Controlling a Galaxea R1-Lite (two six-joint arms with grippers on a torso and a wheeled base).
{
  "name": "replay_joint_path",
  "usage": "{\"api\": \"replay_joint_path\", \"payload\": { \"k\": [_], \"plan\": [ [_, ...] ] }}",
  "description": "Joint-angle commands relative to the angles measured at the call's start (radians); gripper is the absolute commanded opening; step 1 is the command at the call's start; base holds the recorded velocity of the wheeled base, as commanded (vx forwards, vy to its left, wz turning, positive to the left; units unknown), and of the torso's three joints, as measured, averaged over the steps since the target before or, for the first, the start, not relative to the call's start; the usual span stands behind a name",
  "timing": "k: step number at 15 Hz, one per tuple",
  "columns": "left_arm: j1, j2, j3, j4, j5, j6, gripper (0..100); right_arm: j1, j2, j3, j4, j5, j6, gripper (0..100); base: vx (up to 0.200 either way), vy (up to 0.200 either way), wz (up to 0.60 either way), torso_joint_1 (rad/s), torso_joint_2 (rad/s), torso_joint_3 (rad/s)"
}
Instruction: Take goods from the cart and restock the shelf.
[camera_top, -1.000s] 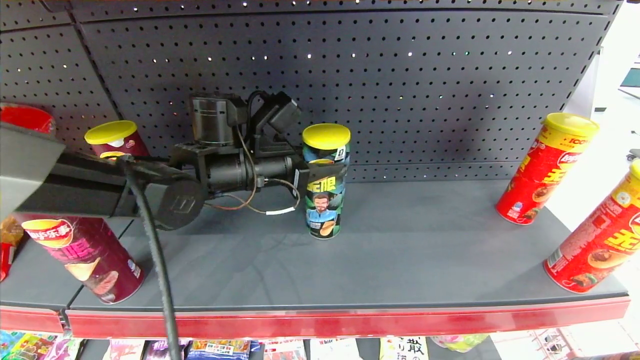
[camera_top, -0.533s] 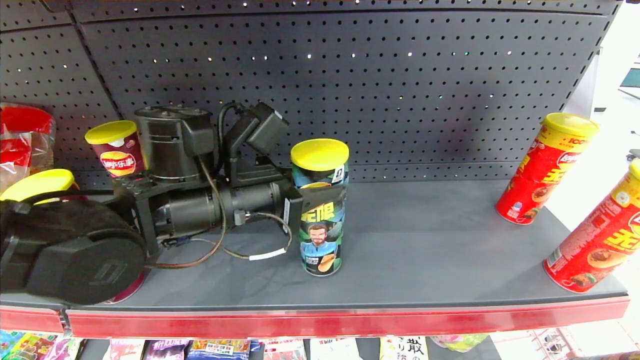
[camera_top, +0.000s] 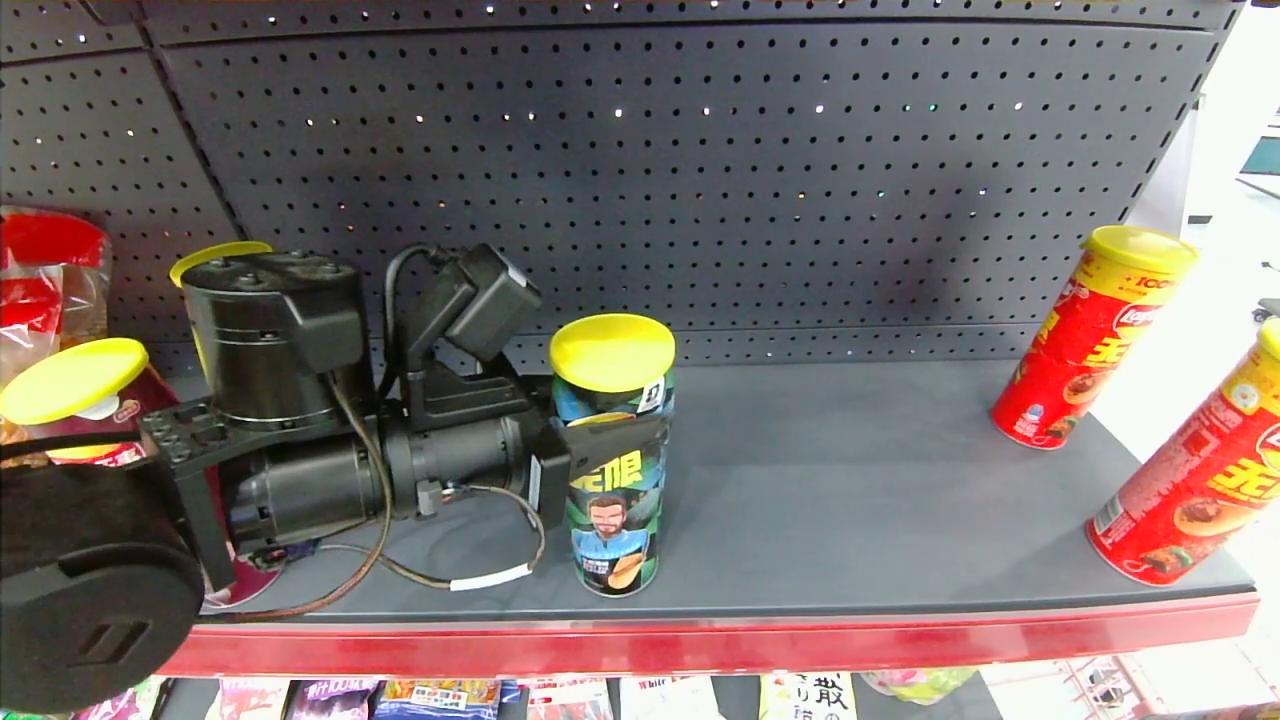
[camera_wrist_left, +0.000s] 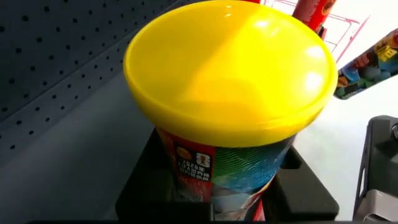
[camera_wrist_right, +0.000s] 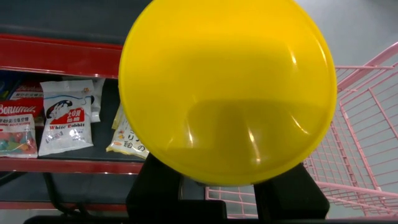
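Left gripper (camera_top: 603, 440): clamped on the green can (camera_top: 612, 525), one finger on each side of the upper body just below the yellow lid. The can is upright, near the front edge of the shelf (camera_top: 850, 480) and left of centre. Its base is at board level; contact with the board cannot be confirmed.

Right gripper (camera_wrist_right: 227, 199): closed around a second can (camera_wrist_right: 227, 87) with a yellow lid, gripped from both sides below the lid. This can is off the shelf, above the pink wire cart (camera_wrist_right: 367, 155) and in front of a lower tier carrying snack packets (camera_wrist_right: 65, 118).

Other stock: two red cans (camera_top: 1090, 335) at the right end of the shelf, well apart from the green can. A maroon can (camera_top: 72, 378) is at the far left, partly hidden by the arm. Pegboard (camera_top: 800, 200) backs the shelf.
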Motion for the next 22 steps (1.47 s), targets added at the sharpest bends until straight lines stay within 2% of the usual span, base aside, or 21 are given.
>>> {"api": "replay_joint_path", "payload": {
  "k": [1, 6, 14, 15, 22],
  "plan": [
    [-0.016, -0.006, 0.002, -0.001, 0.003, -0.003, 0, 0.0, 0.001, -0.001, 0.0, 0.0, 0.0, 0, 0.0, 0.0, 0.0, 0.0, 0.0, 0.0],
    [-0.022, -0.001, 0.043, -0.016, 0.014, -0.006, 0, 0.0, 0.001, 0.001, 0.0, -0.002, 0.0, 0, 0.0, 0.0, 0.0, 0.0, 0.0, 0.0],
    [-0.024, -0.006, 0.051, -0.034, 0.027, -0.017, 0, 0.0, 0.001, 0.001, 0.0, 0.0, 0.0, 0, 0.0, 0.0, 0.0, 0.0, 0.0, 0.0],
    [-0.024, -0.006, 0.051, -0.034, 0.029, -0.014, 100, 0.0, 0.001, 0.001, 0.0, 0.0, 0.0, 0, 0.0, 0.0, 0.0, 0.0, 0.0, 0.0],
    [-0.022, -0.119, 0.138, -0.03, 0.035, -0.012, 100, 0.0, 0.001, 0.001, 0.0, 0.001, 0.0, 0, 0.0, 0.0, 0.0, 0.0, 0.0, 0.0]
  ]
}}
